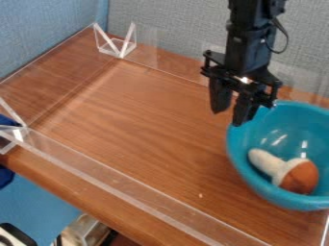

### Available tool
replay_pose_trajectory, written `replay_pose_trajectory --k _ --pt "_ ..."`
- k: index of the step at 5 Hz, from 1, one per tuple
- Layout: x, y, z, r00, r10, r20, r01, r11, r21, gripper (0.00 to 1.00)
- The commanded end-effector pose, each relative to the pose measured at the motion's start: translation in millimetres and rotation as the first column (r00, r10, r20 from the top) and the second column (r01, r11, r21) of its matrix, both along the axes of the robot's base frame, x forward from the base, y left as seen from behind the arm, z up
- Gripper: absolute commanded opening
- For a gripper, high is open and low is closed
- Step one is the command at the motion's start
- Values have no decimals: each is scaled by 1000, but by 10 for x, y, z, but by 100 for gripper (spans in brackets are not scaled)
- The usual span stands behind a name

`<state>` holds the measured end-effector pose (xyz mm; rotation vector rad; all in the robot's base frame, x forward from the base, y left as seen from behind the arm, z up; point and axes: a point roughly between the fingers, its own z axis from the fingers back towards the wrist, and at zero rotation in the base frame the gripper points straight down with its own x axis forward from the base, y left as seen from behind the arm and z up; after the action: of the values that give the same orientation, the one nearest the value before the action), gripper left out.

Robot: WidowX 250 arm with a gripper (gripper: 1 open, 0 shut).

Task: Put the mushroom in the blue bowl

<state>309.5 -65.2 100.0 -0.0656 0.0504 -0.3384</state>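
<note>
The black tool (pixel 244 98) is hanging straight down over the far rim of the round, deep teal-blue plastic bowl (pixel 257 169), its two fingers standing apart and gripping nothing. The small toy mushroom (pixel 287 171), cream stalk and reddish-brown cap, is lying on its side inside the bowl, toward five o'clock of the tool. The bowl is sitting on the brown wooden bench (pixel 129 110) at its right edge.
</note>
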Motion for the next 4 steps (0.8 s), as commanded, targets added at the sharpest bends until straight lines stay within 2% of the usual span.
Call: replay_pose_trajectory --k 1,2,3,4 --pt "129 38 67 998 16 54 -16 1000 -13 0" --pt "77 0 114 998 9 65 -8 1000 -13 100" --pt "91 -6 100 998 10 65 -9 1000 -15 0" --pt "92 -34 181 997 7 72 -6 1000 -15 100"
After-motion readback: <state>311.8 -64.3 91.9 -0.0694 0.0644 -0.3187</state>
